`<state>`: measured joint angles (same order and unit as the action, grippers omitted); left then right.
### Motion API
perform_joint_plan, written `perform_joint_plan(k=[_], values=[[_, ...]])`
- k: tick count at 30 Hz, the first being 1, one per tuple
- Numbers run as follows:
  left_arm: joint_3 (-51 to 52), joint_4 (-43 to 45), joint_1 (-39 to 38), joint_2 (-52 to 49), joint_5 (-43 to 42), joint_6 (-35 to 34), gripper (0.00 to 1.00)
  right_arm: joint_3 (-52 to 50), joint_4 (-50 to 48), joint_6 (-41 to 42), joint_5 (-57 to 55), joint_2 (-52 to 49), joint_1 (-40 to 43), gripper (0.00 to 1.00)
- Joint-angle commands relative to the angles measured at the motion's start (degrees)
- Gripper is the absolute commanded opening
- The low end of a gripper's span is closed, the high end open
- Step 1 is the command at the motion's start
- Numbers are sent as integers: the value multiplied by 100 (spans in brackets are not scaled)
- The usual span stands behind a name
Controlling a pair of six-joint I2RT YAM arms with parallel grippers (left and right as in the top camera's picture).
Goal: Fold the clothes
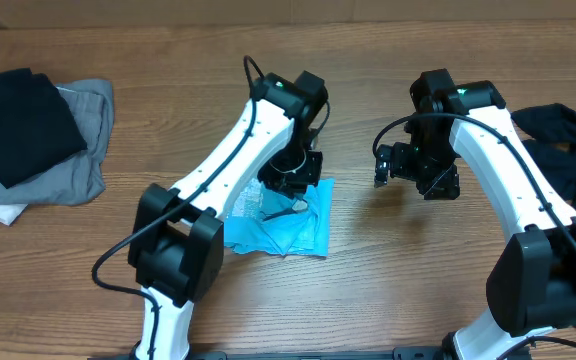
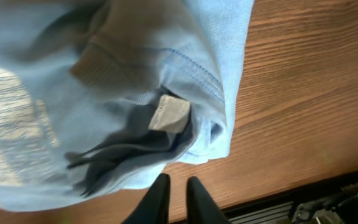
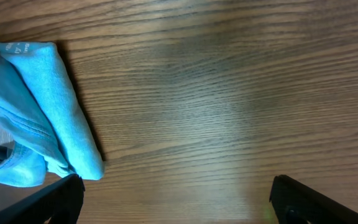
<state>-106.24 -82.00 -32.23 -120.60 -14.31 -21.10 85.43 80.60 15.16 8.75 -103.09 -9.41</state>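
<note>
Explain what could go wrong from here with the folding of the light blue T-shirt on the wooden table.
1. The light blue cotton T-shirt lies as a loose, bunched bundle, its white label and inner layers showing; a tug by the shut left gripper beside its hem may undo the fold.
2. The open right gripper hovers over the wooden table beside the shirt's corner; closing there, it would catch no cloth.

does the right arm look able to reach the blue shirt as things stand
Probably yes. The right gripper is open beside the shirt, with only bare table between them. The left arm hangs over the shirt, so the edge nearest the right gripper looks the freest.
</note>
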Motion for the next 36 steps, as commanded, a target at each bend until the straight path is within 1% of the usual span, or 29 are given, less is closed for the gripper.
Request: perform_joint_plan(k=[1,3,6,7,11,12,14,15,17,19,24,30,36], values=[[-138,-70,9,50,-11,-81,12,-24,7,-24,31,44,4,100],[-251,-138,149,179,98,-83,12,-24,7,-24,33,44,4,100],[-492,-247,492,490,525,-105,13,-24,-28,-68,70,44,-2,100],[-592,-243,804,723,778,-146,15,-24,-92,-345,422,44,-33,100],[-608,-184,1526,984,1003,-317,21,-24,-297,-1025,1467,44,-339,93],[-605,-192,1720,981,994,-361,23,-24,-387,-1147,1648,44,-490,92],[-577,-197,1985,922,979,-382,23,-24,-579,-1290,1834,44,-822,91],[-546,-192,2083,881,979,-382,26,-24,-697,-1309,1858,44,-1010,91],[-466,-195,2243,772,981,-380,30,-24,-994,-1303,1862,44,-1443,90],[-348,-188,2310,675,979,-378,30,-24,-1257,-1228,1904,44,-1810,90],[170,-52,2310,481,981,-372,29,-26,-1956,-553,1902,20,-2496,89],[881,420,2310,439,975,-374,30,-35,-2643,22,1906,-52,-2813,88],[1443,798,2310,439,684,-354,31,-37,-2664,35,1941,-267,-2944,89]])
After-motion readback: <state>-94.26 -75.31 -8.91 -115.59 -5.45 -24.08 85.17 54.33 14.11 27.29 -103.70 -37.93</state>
